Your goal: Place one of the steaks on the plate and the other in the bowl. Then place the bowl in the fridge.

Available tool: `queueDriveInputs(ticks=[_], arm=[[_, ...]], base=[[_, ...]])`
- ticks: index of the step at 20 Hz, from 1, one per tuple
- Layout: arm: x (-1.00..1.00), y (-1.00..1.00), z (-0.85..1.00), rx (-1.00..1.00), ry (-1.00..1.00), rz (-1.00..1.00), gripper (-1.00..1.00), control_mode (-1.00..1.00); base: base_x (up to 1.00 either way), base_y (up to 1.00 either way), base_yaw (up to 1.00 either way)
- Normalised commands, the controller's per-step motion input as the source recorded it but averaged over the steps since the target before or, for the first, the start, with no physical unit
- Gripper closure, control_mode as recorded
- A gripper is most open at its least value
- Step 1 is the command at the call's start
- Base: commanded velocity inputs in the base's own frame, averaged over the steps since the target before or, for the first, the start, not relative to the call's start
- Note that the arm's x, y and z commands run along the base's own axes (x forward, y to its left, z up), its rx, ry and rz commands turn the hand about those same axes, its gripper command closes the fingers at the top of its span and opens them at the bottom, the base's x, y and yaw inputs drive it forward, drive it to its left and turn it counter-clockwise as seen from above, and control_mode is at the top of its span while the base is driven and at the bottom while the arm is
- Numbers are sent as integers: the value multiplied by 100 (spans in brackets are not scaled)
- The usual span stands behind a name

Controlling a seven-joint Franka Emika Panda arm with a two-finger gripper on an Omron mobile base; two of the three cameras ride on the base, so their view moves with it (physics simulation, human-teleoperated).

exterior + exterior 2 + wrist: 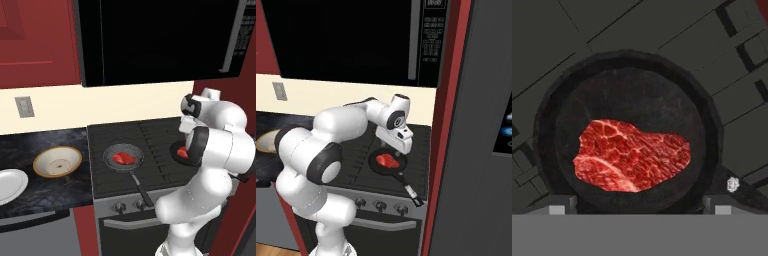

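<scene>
In the left base view, one steak (123, 159) is seen in a dark frying pan (123, 157) on the stove (145, 150); a second steak (183, 152) is partly hidden behind the arm. The bowl (57, 161) and the plate (10, 185) are set apart on the dark bench (45, 192).

In the right base view, the hand (397, 145) is held just above a steak (387, 160) in a second pan (387, 163), with the fridge (481, 150) at right.

In the hand view, that steak (632, 155) is centred in its pan (629, 135), and the fingertips (556, 210) are spread wide, gripping nothing.

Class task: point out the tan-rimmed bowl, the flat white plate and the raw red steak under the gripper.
Tan-rimmed bowl (57, 161), left base view, whitish inside.
Flat white plate (10, 184), left base view, centre.
Raw red steak (632, 155), hand view, middle.
</scene>
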Motion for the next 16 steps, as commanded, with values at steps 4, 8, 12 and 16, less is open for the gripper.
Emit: queueDriveInputs(ticks=[4,8,12,16], arm=[[-7,-3,-9,1,0,27,-100,-100],[-6,0,-13,0,0,28,-100,-100],[-1,0,-17,0,1,39,-100,-100],[11,-3,-31,-4,3,47,-100,-100]], base=[[0,0,0],[0,0,0],[0,0,0],[0,0,0]])
